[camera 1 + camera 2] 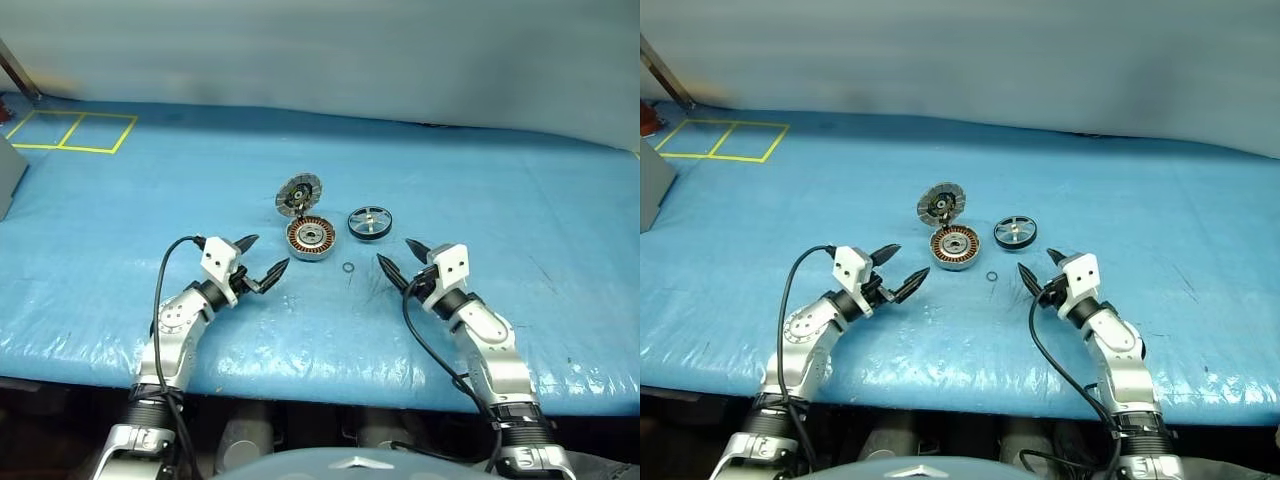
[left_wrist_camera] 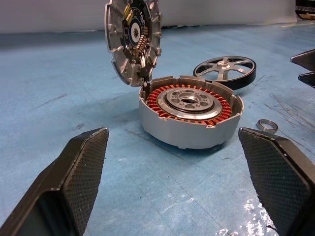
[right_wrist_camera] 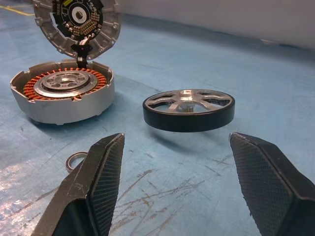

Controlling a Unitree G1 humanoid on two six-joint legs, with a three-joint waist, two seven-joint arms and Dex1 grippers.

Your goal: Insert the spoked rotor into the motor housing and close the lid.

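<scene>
lid: in the left wrist view we found its top cut off by the frame edge; the printing on its inner board was too small to read.
motor housing: its underside and far wall were hidden from us.
spoked rotor: the housing rim covered its near left edge.
small loose ring: a right finger partly hid it.

Copper windings in motor housing; blue table cover.
</scene>
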